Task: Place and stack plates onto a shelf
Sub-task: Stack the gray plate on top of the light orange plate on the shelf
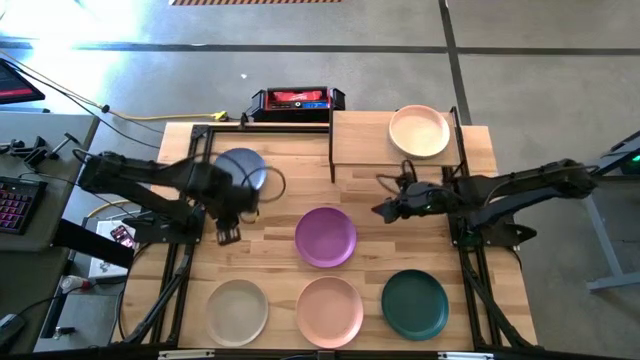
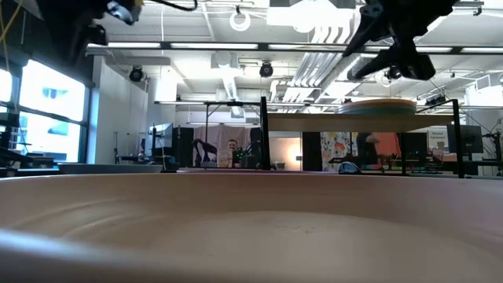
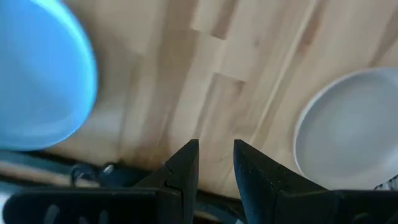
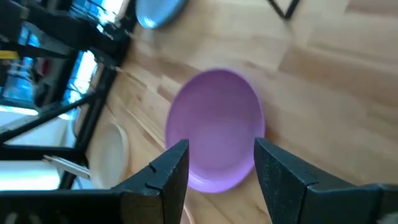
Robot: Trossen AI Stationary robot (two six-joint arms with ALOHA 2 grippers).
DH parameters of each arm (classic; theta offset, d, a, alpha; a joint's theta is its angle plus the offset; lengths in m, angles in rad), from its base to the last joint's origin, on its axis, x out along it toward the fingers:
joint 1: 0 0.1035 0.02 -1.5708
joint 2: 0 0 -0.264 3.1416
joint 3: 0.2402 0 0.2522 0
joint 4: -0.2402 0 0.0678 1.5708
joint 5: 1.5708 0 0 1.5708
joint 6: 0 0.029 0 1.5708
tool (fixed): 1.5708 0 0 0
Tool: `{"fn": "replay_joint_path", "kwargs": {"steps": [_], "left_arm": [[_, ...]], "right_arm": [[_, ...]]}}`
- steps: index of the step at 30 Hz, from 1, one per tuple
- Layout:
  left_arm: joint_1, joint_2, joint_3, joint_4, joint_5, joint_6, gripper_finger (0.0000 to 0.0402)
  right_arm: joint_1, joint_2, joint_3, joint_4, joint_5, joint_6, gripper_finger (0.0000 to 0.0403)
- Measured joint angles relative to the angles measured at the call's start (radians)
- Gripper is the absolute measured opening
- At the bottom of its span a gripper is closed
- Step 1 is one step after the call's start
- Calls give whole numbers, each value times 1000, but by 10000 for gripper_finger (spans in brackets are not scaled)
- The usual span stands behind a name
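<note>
A stack of plates, beige on top, is already set on the shelf (image 1: 360, 140). The right gripper (image 1: 384, 209), partly open and empty, is poised beside the purple plate (image 1: 326, 236), likely the next pick. The left gripper (image 1: 227, 234), partly parted and empty, is held near it, by the blue plate (image 1: 243, 170).

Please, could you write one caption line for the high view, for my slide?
Right claw open beside the purple plate; stacked plates on the shelf, beige on top.

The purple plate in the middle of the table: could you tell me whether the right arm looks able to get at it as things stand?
Probably yes. The right gripper hangs open just beside the purple plate, with only bare tabletop between them.
</note>
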Motion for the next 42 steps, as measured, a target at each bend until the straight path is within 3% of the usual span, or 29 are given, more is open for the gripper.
{"fn": "replay_joint_path", "kwargs": {"steps": [4,10,18,30,42], "left_arm": [[-120,-37,-99,97,0,-32,87],[-286,-40,-221,225,4,-96,87],[-444,-33,-280,380,2,-246,87],[-551,81,-281,509,-67,-335,87],[-560,263,-281,532,-76,-327,87]], "right_arm": [[58,72,0,34,0,48,163],[148,158,0,231,-2,53,163],[213,221,0,311,26,100,163],[237,274,0,331,27,130,163],[236,273,0,333,43,130,163]]}}
